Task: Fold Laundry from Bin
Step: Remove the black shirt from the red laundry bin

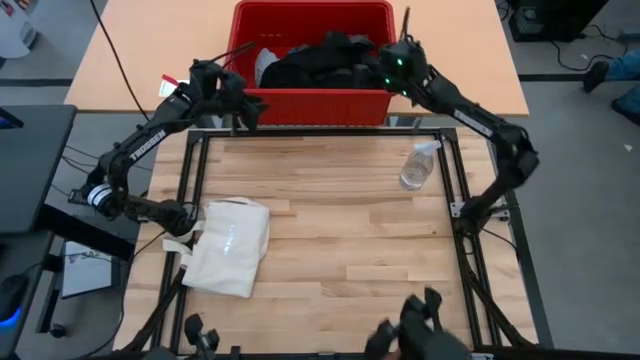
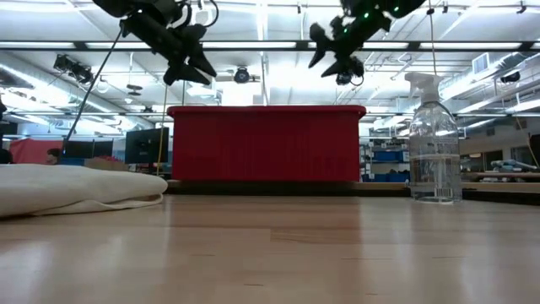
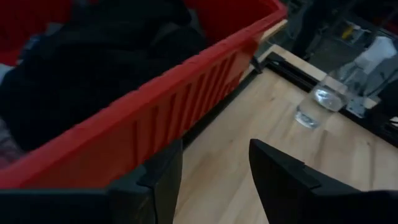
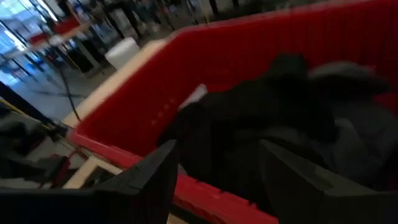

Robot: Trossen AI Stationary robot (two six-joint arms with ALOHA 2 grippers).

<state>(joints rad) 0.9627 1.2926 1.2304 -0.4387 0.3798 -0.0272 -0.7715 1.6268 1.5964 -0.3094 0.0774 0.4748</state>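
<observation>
The red bin point(image 1: 310, 105) stands past the table's far edge, its front wall facing the low view point(image 2: 266, 143). Inside lies the laundry point(image 1: 322, 58): a heap of black and dark grey garments with a light piece point(image 1: 265, 66) at the left. My left gripper point(image 1: 243, 108) hangs open in the air at the bin's front left corner, its fingers point(image 3: 214, 155) over the table beside the red wall point(image 3: 143, 124). My right gripper point(image 1: 388, 72) is open above the bin's right front part, pointing at the dark heap point(image 4: 267, 118). Neither touches anything.
A cream canvas tote bag point(image 1: 230, 245) lies flat on the table's left near part. A clear spray bottle point(image 1: 418, 165) stands at the right, toward the far edge. A black frame point(image 1: 320, 132) runs round the wooden table. Bare wood lies across the middle.
</observation>
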